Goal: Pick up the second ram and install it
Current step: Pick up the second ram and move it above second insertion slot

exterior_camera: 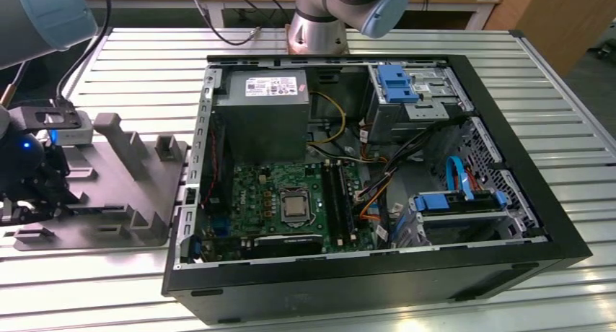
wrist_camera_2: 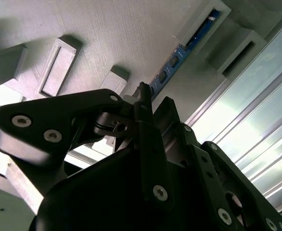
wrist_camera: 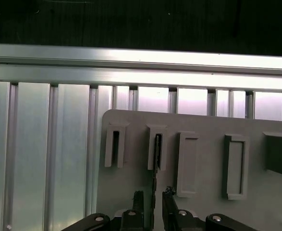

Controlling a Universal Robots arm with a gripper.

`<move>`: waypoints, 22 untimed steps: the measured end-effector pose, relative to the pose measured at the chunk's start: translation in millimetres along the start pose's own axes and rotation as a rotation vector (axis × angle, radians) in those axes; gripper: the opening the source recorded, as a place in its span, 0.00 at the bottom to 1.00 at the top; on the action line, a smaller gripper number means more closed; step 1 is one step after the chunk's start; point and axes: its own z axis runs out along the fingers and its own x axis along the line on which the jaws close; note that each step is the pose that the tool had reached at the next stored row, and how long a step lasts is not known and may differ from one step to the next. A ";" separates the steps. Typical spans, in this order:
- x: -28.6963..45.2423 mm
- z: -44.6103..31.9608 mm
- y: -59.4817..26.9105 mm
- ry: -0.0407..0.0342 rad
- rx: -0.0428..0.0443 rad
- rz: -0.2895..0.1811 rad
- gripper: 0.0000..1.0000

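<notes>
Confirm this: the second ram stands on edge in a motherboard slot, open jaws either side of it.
Wrong place. The first wrist view shows the second ram standing on edge in a slot of the gray holder, outside the computer case; the gripper has its open jaws either side of it.

In the exterior view, an open computer case (exterior_camera: pixel 385 289) lies on the slatted table (exterior_camera: pixel 539 94) across the centre and right of the frame, with a fixture plate (exterior_camera: pixel 115 209) just beside it at the left. Inside the case, the power supply (exterior_camera: pixel 260 115) sits above the motherboard (exterior_camera: pixel 250 195), whose processor socket (exterior_camera: pixel 293 206) lies just left of the slot rails (exterior_camera: pixel 337 191). In the first wrist view, the second ram (wrist_camera: pixel 156 149) stands in a plate slot, between the fingers of the gripper (wrist_camera: pixel 153 197).
</notes>
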 end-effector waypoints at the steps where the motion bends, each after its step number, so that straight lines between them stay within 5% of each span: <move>1: 0.0 0.1 0.0 -0.0007 0.0000 0.000 0.29; 16: -1.5 1.4 0.0 -0.0032 0.0002 0.000 0.29; 22: -0.4 1.2 -1.3 -0.0029 -0.0010 0.000 0.21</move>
